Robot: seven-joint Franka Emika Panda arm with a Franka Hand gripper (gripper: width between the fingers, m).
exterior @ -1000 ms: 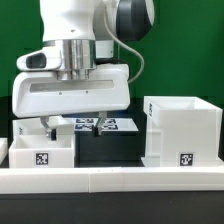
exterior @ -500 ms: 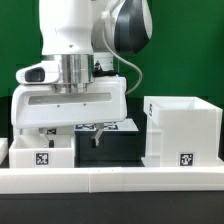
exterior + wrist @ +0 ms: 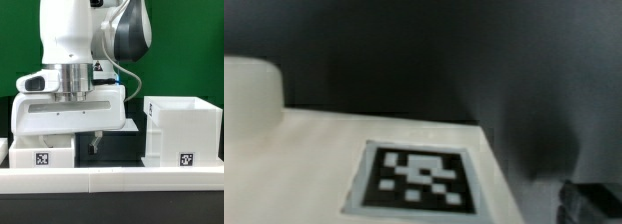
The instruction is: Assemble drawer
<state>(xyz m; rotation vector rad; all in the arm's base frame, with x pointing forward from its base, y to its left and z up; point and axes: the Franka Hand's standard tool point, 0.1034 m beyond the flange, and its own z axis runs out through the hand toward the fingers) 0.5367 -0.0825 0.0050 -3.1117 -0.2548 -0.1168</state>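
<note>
Pre-grasp stage, judging by pose. Gripper [image 3: 72, 133] low, astride small tray's right wall at exterior view's left. Box housing [image 3: 180, 130] well apart, at exterior view's right. One dark fingertip [image 3: 97, 143] visible; gripper open. Next: clamp tray wall, carry toward housing.

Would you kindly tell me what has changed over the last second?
The gripper has come lower, toward the table astride the small tray's right wall. It has not visibly taken hold of anything. The small tray and the box housing stayed put.
</note>
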